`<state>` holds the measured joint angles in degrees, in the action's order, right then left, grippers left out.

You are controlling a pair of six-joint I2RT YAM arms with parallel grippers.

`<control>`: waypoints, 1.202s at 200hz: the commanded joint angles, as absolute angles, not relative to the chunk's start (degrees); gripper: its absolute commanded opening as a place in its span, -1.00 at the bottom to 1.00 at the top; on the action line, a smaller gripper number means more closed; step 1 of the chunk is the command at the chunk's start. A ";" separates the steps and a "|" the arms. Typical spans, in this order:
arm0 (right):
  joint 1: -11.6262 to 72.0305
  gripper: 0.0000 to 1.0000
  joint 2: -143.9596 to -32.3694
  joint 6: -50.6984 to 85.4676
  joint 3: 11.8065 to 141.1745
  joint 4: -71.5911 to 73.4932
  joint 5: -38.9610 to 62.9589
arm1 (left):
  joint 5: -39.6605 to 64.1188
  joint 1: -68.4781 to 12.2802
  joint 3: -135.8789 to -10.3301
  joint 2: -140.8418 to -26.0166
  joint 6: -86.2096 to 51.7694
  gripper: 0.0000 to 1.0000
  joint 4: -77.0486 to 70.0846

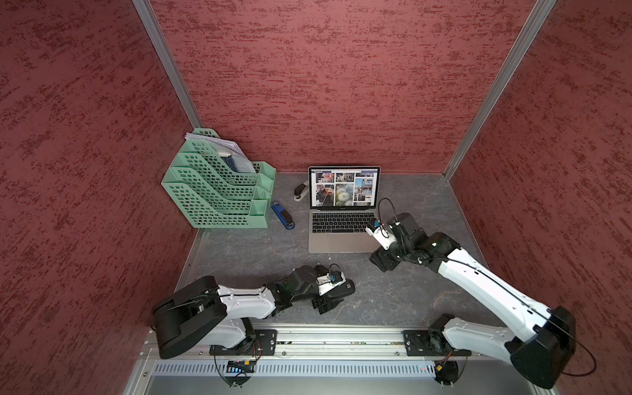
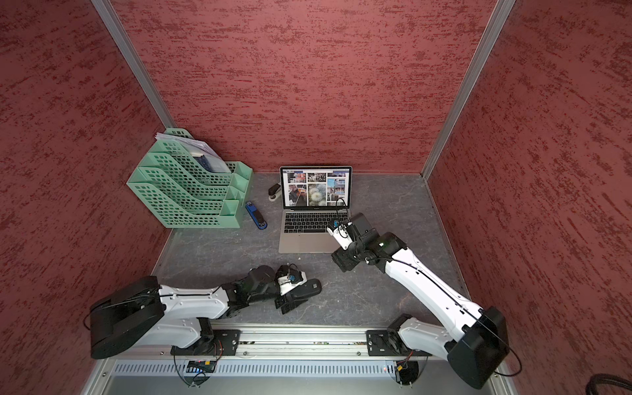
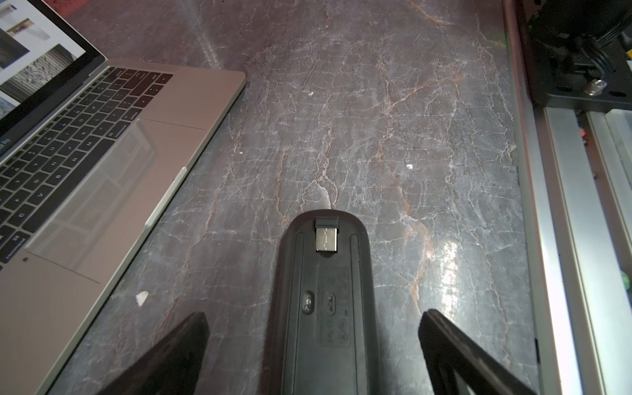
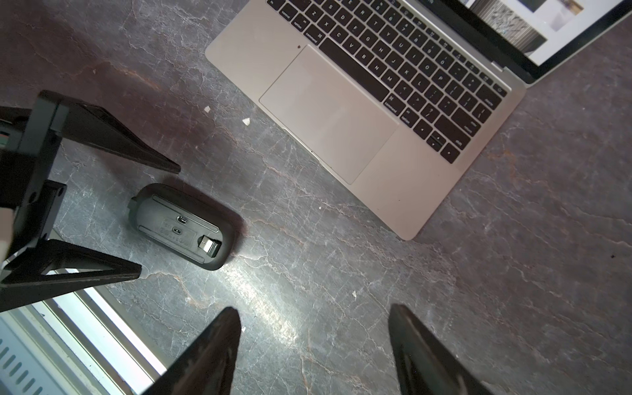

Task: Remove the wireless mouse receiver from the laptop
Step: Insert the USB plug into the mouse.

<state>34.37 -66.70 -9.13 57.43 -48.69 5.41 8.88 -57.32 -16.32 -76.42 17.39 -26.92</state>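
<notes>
While its lid stands open and a grid of photos is shown on the screen, the laptop [image 1: 337,241] [image 2: 304,239] is seen at the back of a grey marbled table [image 1: 393,301], closed in by red textured walls. The receiver [image 3: 326,236] [image 4: 209,246] is not found at the laptop. It is seated in a slot in the underside of the black mouse [image 3: 325,307] [image 4: 178,225], with its metal plug exposed and its dark cap set toward the mouse's rounded end. The mouse is laid belly-up on the table, near the laptop's front edge but apart from it, as seen in both top views [image 1: 342,289] [image 2: 311,286].

The left gripper [image 3: 314,316] [image 4: 159,219] is held low with its jaws spread wide. One finger is set on each side of the mouse and a gap is left on both sides, so nothing is clamped. The right gripper [image 4: 312,309] [image 1: 381,261] is held above bare table just off the laptop's front right corner. Its jaws are also parted, and nothing is held between them.

A green file rack [image 1: 219,191] stuffed with papers is placed in the far left corner. A blue stapler [image 1: 283,215] is laid between the rack and the laptop.
</notes>
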 commanded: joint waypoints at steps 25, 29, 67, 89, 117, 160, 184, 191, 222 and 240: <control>33.44 0.48 -65.98 -10.02 57.69 -47.64 7.23 | 9.54 -58.89 -15.30 -77.06 17.17 1.00 -29.42; 33.48 0.48 -66.00 -10.02 57.66 -47.66 7.29 | 9.70 -58.84 -15.29 -77.00 17.16 1.00 -29.30; 33.24 0.48 -66.44 -10.33 57.86 -47.46 8.00 | 10.41 -59.59 -15.22 -78.11 18.43 1.00 -28.63; 33.09 0.48 -66.53 -10.56 57.84 -47.31 8.26 | 10.30 -59.30 -15.28 -79.05 18.73 1.00 -28.49; 33.05 0.48 -66.53 -11.00 57.85 -47.24 8.83 | 10.52 -58.89 -16.04 -80.50 18.82 1.00 -27.86; 32.87 0.48 -66.60 -11.19 57.93 -47.34 9.13 | 10.42 -58.88 -16.40 -81.22 19.33 0.96 -25.89; 32.73 0.47 -66.71 -11.42 57.94 -47.29 9.70 | 10.41 -58.69 -16.74 -82.04 19.43 0.94 -25.54; 32.73 0.46 -66.71 -11.55 57.99 -47.23 9.99 | 10.52 -58.56 -16.90 -82.34 19.38 0.94 -25.32; 32.72 0.43 -66.79 -11.92 57.24 -46.20 11.87 | 10.57 -58.53 -17.05 -82.25 19.60 0.85 -24.91; 32.76 0.40 -67.19 -11.83 57.19 -45.95 12.89 | 10.47 -58.54 -17.05 -82.09 19.73 0.80 -24.96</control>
<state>33.52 -66.76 -11.35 57.43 -47.90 10.24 10.07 -58.76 -16.21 -81.87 18.94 -25.67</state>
